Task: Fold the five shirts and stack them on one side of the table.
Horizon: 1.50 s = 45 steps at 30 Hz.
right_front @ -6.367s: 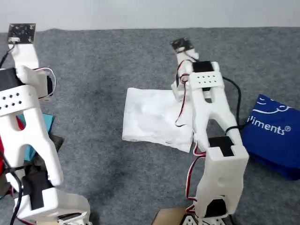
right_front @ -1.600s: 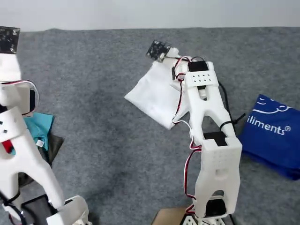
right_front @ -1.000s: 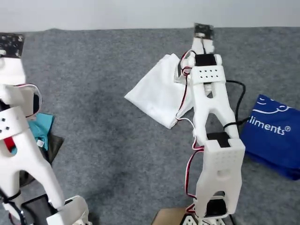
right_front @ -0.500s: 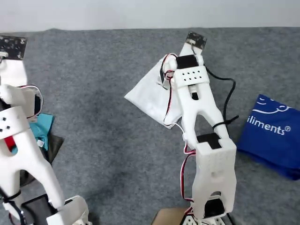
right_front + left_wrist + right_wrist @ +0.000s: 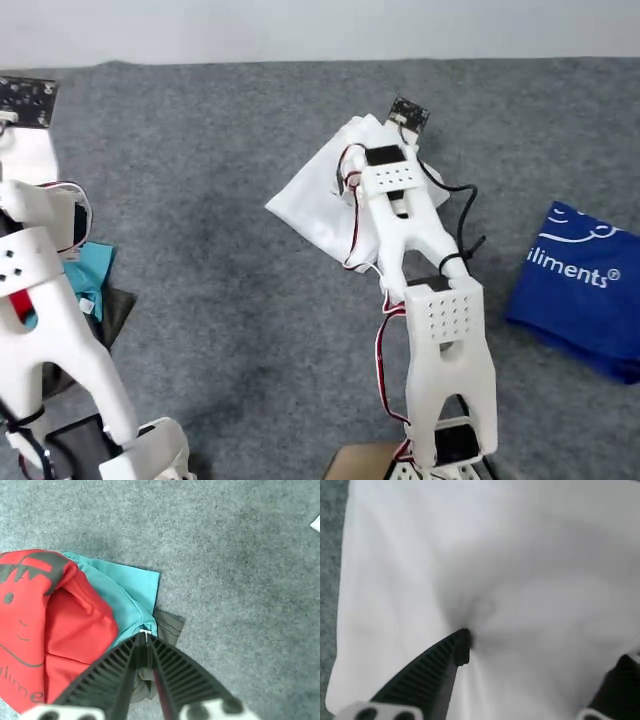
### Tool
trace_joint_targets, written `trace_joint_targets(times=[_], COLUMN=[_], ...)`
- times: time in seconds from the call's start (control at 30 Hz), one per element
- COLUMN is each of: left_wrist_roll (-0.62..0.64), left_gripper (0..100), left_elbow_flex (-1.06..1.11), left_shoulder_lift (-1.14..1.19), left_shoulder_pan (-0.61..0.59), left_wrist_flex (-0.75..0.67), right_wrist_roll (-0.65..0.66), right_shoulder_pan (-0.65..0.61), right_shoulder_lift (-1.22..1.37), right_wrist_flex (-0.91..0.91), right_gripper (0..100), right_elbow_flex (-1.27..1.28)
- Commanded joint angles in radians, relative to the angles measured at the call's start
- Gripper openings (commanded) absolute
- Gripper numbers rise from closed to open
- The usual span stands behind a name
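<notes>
A white shirt (image 5: 318, 195) lies rumpled and turned at an angle in the middle of the grey table (image 5: 220, 150). The right arm (image 5: 395, 190) stands over its right part. My right gripper (image 5: 545, 665) is open, one fingertip (image 5: 461, 647) pressing into the white shirt (image 5: 495, 555) and the other apart at the edge of the right wrist view. My left gripper (image 5: 146, 639) is shut on nothing, held above a pile of a red shirt (image 5: 65, 625), a teal shirt (image 5: 125, 595) and a dark grey shirt (image 5: 167, 622).
A folded blue shirt (image 5: 585, 290) lies at the right side of the table. The pile with the teal shirt (image 5: 88, 272) sits at the left edge beside the left arm (image 5: 40, 290). Bare grey cloth stretches between pile and white shirt.
The white shirt, flat and square earlier, now lies skewed and bunched. Over the last second the right arm swung left and lower onto it. The left arm rose earlier and has kept still since.
</notes>
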Motion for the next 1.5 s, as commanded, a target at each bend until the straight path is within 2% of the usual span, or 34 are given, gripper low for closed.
trace_joint_targets(times=[0.0, 0.1, 0.3, 0.43, 0.73, 1.03, 1.23, 1.47], left_wrist_roll=[-0.009, -0.009, -0.011, -0.011, -0.012, -0.012, -0.012, -0.011], left_gripper=[0, 0, 0, 0, 0, 0, 0, 0], left_elbow_flex=[0.008, 0.027, 0.028, 0.027, 0.022, 0.022, 0.021, 0.021], left_shoulder_lift=[-0.035, -0.035, -0.035, -0.035, -0.035, -0.037, -0.037, -0.037], left_shoulder_pan=[-0.002, -0.002, -0.002, -0.002, -0.002, -0.002, -0.002, 0.002], left_wrist_flex=[0.018, 0.018, 0.017, 0.017, 0.017, 0.015, 0.015, 0.015], right_wrist_roll=[-0.005, -0.002, 0.002, 0.057, 0.166, 0.385, 0.614, 0.749], right_shoulder_pan=[-0.015, -0.018, -0.013, -0.012, -0.007, 0.081, 0.219, 0.317], right_shoulder_lift=[0.045, 0.062, 0.127, 0.162, 0.166, 0.165, 0.096, -0.093], right_wrist_flex=[-0.039, -0.012, 0.116, 0.197, 0.466, 0.71, 0.71, 0.711], right_gripper=[40.0, 36.5, 12.4, 0.5, 0.9, 0.9, 0.8, 0.8], right_elbow_flex=[-0.052, -0.083, -0.203, -0.296, -0.64, -1.028, -1.034, -0.824])
